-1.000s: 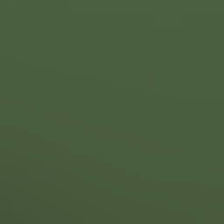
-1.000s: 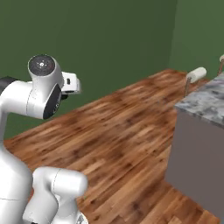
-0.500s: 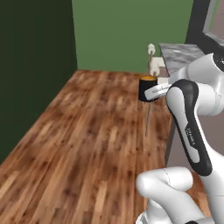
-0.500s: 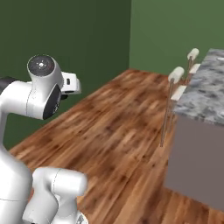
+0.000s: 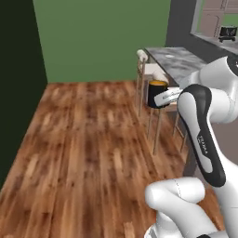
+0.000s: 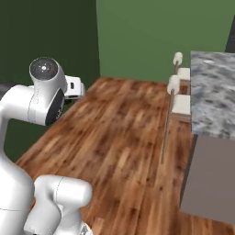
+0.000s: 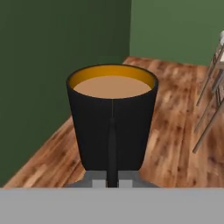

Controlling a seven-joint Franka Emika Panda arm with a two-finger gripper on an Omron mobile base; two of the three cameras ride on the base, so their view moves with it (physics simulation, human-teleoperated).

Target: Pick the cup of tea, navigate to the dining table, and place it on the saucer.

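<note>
The base swings toward the tabletop (image 5: 179, 60) at upper right; claw (image 5: 163, 97) clamps the cup of tea (image 5: 157, 93), saucer next.

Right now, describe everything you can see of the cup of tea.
The cup of tea is a small black mug, tapering slightly toward its base, with an orange inner rim and light brown liquid nearly to the top. It is upright, held in the air above the wooden floor by the gripper, which is shut on its handle. Nothing else touches it.
</note>
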